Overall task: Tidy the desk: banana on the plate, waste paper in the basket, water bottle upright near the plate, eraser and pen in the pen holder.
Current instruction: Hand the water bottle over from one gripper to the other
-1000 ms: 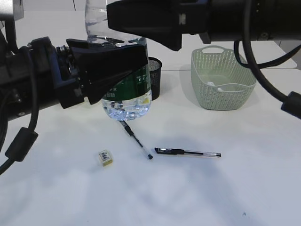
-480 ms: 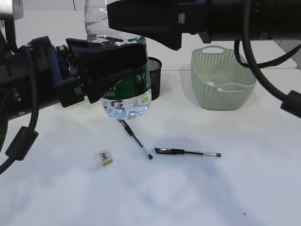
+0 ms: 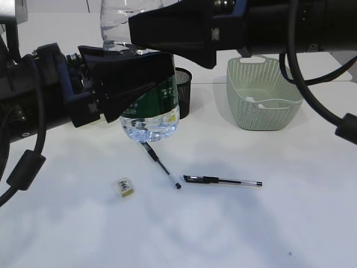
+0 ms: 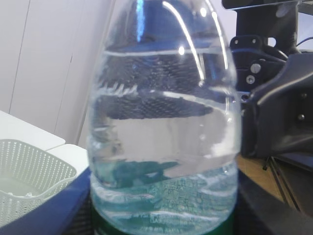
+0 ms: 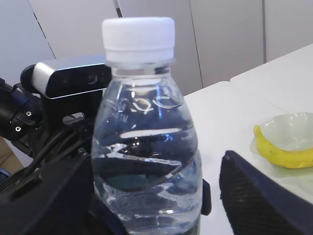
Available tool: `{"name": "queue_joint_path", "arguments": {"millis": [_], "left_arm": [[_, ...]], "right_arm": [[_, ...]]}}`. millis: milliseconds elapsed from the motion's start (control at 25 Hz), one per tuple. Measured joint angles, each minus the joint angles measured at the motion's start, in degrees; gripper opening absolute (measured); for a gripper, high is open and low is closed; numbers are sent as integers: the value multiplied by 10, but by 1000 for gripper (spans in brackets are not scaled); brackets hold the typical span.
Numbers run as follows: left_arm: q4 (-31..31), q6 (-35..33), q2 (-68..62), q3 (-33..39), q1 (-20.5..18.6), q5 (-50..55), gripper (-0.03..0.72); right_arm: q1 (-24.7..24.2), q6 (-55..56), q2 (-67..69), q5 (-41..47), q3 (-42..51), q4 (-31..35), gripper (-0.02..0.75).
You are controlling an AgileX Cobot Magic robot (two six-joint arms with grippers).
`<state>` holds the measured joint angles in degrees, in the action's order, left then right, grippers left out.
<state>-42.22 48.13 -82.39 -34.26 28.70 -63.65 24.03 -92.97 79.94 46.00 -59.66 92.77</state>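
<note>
The water bottle point(image 3: 150, 120) stands upright in my left gripper point(image 3: 131, 84), which is shut on its green-labelled lower body. Seen from the left wrist, the clear bottle point(image 4: 164, 122) fills the view. My right gripper point(image 5: 146, 205) is open around the same bottle point(image 5: 146, 147); its right finger point(image 5: 259, 196) stands apart from the bottle wall. On the desk point(image 3: 251, 223) lie two pens point(image 3: 160, 165) point(image 3: 222, 180) and the eraser point(image 3: 125, 186). The black pen holder point(image 3: 183, 92) is behind the bottle. The banana point(image 5: 281, 152) lies on the plate point(image 5: 293, 122).
The sage-green basket point(image 3: 262, 95) stands at the back right with something white inside; its rim also shows in the left wrist view as the basket point(image 4: 29, 171). The right arm point(image 3: 251, 25) spans the top of the exterior view.
The right arm has shifted slightly at the top of the exterior view, baring more of the bottle's shoulder. The bottle, left gripper, pens and eraser have not moved.
</note>
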Motion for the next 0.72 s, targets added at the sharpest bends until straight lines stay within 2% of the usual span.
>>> {"name": "queue_joint_path", "arguments": {"millis": [360, 720], "left_arm": [[0, 0, 0, 0, 0, 0, 437], [0, 0, 0, 0, -52, 0, 437]], "right_arm": [[0, 2, 0, 0, 0, 0, 590], [0, 3, 0, -6, 0, 0, 590]]}}
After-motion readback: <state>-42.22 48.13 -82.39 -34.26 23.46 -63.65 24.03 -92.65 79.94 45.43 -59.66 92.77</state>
